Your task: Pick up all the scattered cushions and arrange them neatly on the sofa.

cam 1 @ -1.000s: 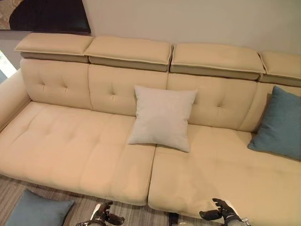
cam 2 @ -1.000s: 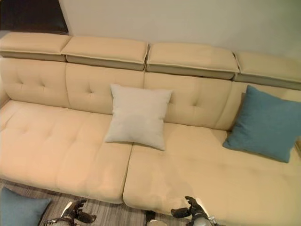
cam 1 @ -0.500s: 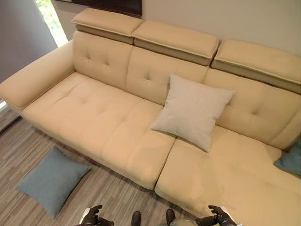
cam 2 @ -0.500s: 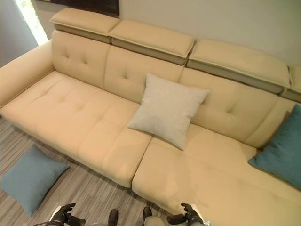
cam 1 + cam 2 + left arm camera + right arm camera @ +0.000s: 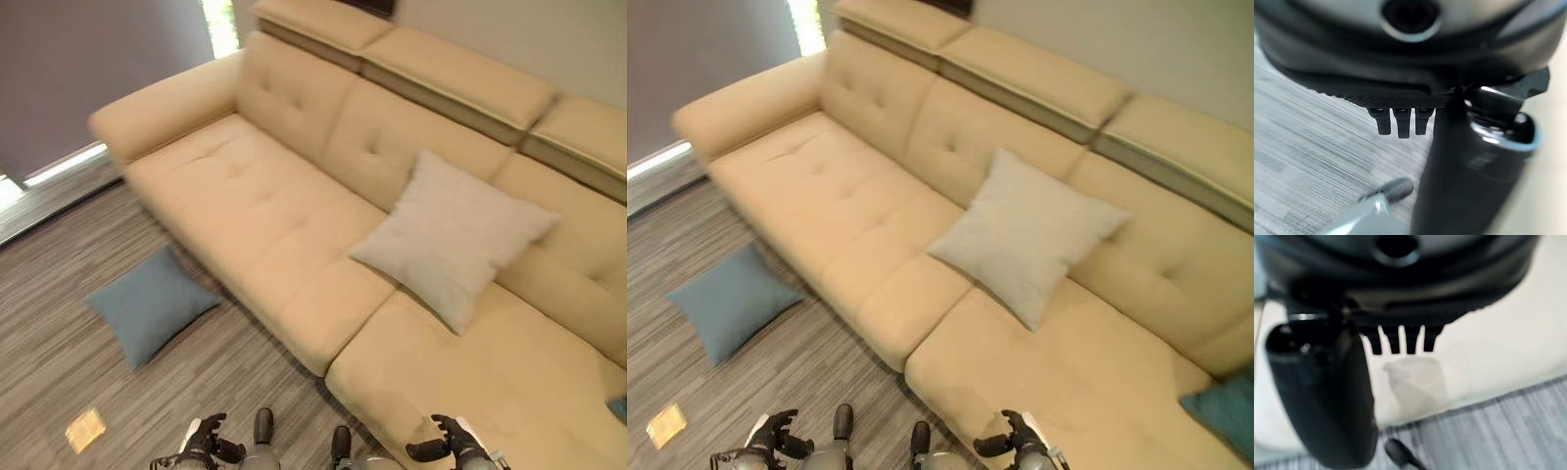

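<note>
Nearest, both hands hang low at the bottom of the head views, holding nothing. The left hand (image 5: 204, 438) is over the striped floor (image 5: 59, 343) with its fingers loosely bent and its thumb standing apart; the right hand (image 5: 449, 441) hovers at the front edge of the sofa (image 5: 245, 196), equally relaxed and empty, which its wrist view bears out with short fingers (image 5: 1400, 340) hanging free above the pale seat.

Further out, to the robot's left, a blue-grey cushion (image 5: 152, 304) lies flat on the floor, just beside the sofa's front. This looks like the one left to collect. It should be light and soft, sagging when lifted, so a pinch at one corner would let it droop and swing; a firmer hold on an edge or on two opposite sides seems safer. A small yellowish scrap (image 5: 85, 429) lies on the floor nearer the robot.

Beyond, a cream cushion (image 5: 453, 233) leans against the backrest mid-sofa, and the corner of a teal cushion (image 5: 1227, 411) rests on the seat at far right.
</note>
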`<state>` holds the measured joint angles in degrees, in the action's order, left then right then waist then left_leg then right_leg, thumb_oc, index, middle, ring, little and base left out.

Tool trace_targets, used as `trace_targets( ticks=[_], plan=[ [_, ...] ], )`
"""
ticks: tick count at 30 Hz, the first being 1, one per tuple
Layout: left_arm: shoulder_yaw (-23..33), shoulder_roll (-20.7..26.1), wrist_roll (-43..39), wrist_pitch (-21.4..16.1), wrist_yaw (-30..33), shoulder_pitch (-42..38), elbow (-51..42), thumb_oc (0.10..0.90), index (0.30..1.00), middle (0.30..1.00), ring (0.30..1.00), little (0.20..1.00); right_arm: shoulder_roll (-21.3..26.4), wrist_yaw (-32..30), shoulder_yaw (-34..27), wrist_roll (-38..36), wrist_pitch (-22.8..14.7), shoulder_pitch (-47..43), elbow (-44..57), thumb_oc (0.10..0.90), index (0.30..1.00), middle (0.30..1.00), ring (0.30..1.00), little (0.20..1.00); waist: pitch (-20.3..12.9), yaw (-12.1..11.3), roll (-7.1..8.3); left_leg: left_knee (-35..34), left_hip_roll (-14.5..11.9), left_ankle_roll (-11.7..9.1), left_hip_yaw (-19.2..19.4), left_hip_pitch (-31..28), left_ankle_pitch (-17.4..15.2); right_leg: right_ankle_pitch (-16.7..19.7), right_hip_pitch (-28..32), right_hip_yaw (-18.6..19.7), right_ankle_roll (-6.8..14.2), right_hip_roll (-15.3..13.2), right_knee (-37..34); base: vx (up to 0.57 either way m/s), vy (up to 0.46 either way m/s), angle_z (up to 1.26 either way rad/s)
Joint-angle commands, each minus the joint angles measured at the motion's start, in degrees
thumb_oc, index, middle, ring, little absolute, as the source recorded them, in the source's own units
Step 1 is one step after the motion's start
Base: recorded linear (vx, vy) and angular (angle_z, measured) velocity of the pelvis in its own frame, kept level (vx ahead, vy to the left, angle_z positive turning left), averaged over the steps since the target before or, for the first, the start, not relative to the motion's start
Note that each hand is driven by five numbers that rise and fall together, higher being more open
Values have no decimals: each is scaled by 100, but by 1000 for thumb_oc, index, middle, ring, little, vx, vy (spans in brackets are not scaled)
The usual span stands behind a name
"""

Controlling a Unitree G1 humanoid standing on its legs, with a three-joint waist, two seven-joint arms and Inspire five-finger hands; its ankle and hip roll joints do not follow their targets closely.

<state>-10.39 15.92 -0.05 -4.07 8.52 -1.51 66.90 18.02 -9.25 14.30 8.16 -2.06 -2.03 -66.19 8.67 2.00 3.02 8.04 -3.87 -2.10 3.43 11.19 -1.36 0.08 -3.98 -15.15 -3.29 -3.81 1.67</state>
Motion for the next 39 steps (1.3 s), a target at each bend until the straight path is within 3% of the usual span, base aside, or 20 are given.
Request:
trace_targets(
  ticks=[1,4,6,9,15,18,19,20,22,26,30,32,34,35,37,39],
  plan=[
    [76,117,-95,-56,29,66,-125,800,900,900,900,900,125,-182,-235,-93,-52,-130,-112,800,900,900,900,900,-144,104,230,90,219,57,273,-204,-153,-475,36,529,671,-53,158,-46,33,101],
    [49,133,-70,-18,-41,18,-103,800,900,900,900,900,113,-169,-288,-145,2,-81,-214,800,900,900,900,900,-230,222,286,200,59,73,779,-546,-448,-447,156,46,694,-191,109,8,99,104],
    [71,150,-19,-1,-77,67,-72,800,900,900,900,900,95,-148,-243,-93,17,-91,-228,800,900,900,900,900,-272,217,262,-112,117,89,765,-702,-450,-435,206,-46,738,-188,137,84,166,118],
    [122,191,0,5,-90,105,-21,800,900,900,900,900,57,-152,-204,-83,20,-126,-239,800,900,900,900,900,-273,166,302,-268,217,132,575,-751,-431,-412,209,-66,779,-229,247,35,148,56],
    [344,370,34,83,-53,181,236,800,900,900,900,900,-135,-89,-25,-6,54,-152,-47,800,900,900,900,900,-141,3,286,-536,536,397,56,-949,-414,-372,-185,137,866,-548,1455,31,158,37],
    [418,393,-88,81,-49,217,224,800,900,900,900,900,-181,-69,77,19,38,-159,23,800,900,900,900,900,-143,27,250,-645,541,421,-126,-995,-356,-308,-402,521,880,-386,1607,58,38,53],
    [422,393,-117,68,-48,265,168,800,900,900,900,900,-200,-62,152,51,20,-140,75,800,900,900,900,900,-152,100,248,-740,629,426,-374,-1074,-298,-374,-493,1098,874,11,1436,157,25,82],
    [419,381,-120,67,-53,280,176,800,900,900,900,900,-204,-61,181,66,15,-143,83,800,900,900,900,900,-143,125,256,-762,685,423,-487,-1114,-297,-375,-535,1322,894,177,1312,125,19,82],
    [401,355,-124,80,-61,262,220,800,900,900,900,900,-202,-57,234,98,22,-188,55,800,900,900,900,900,-157,148,272,-783,789,412,-640,-1121,-299,-224,-586,1480,908,339,992,109,-12,82],
    [389,324,-140,64,-78,205,216,800,900,900,900,900,-198,-53,268,109,27,-146,62,800,900,900,900,900,-154,138,329,-567,903,319,-799,-1075,-399,-310,-374,1489,854,415,636,94,-65,61],
    [364,244,-196,64,-88,207,91,800,900,900,900,900,-130,-91,227,72,28,-57,118,800,900,900,900,900,-90,164,348,212,916,103,-640,-763,-614,-266,-104,1273,780,284,314,91,-95,32],
    [326,226,-200,81,-91,173,53,800,900,900,900,900,-89,-112,212,50,45,-68,123,800,900,900,900,900,-2,172,385,824,863,-19,-378,-390,-546,-252,7,1168,728,198,204,25,-40,58],
    [306,221,-191,92,-79,156,43,800,900,900,900,900,-70,-119,197,24,57,-74,117,800,900,900,900,900,26,183,404,1097,774,-33,-221,-235,-537,-257,70,1129,700,158,152,52,-26,37],
    [282,222,-179,111,-84,159,35,800,900,900,900,900,-52,-121,179,-11,85,-70,80,800,900,900,900,900,31,187,446,1193,578,33,67,-74,-584,-320,171,1076,670,113,109,76,-26,25],
    [284,227,-183,136,-101,165,44,800,900,900,900,900,-51,-110,173,-23,108,-64,57,800,900,900,900,900,6,173,453,1020,493,77,172,-43,-596,-362,216,1032,678,106,77,167,1,26],
    [258,236,-105,162,-110,208,129,800,900,900,900,900,-55,-126,169,-7,148,-56,-38,800,900,900,900,900,-83,113,402,229,370,78,123,77,-192,-501,319,1024,696,196,20,306,69,29]
  ],
)
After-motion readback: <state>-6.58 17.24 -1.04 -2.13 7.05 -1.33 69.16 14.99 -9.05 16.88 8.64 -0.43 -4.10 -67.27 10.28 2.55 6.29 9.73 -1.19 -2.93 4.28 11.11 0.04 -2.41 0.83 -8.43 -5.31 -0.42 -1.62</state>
